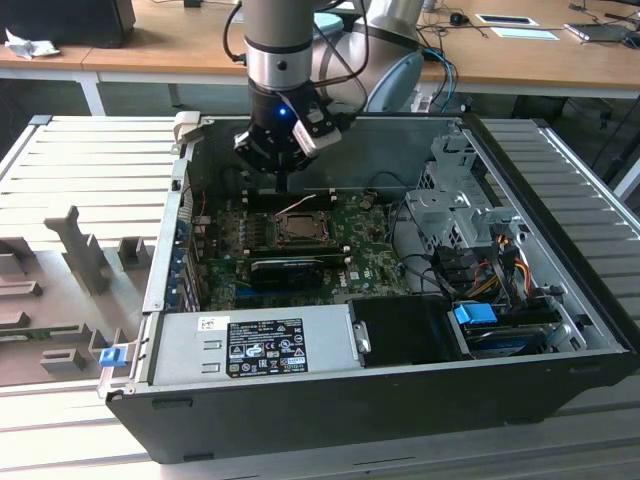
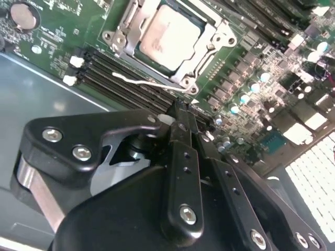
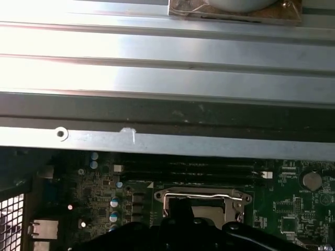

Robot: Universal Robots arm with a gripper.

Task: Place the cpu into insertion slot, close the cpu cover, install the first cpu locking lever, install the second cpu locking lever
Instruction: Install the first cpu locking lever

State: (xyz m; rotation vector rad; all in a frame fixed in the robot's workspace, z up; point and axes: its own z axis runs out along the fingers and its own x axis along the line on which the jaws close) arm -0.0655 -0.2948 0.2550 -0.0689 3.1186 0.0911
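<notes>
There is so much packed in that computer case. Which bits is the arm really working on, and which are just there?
Part of the job:
- cpu, seated in the insertion slot
- cpu cover, down around the chip
- claw, shut, over the memory slots beside the socket

Just there:
- black card
- power supply
- drive cage
- blue connector

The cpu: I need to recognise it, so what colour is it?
Pale silvery-beige; the cpu shows best in the second wrist view.

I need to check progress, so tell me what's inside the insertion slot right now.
In the second wrist view, the cpu lies inside the insertion slot, with the cpu cover framing it. The chip hides the socket contacts beneath. The gripper sits beside the socket, empty.
</notes>
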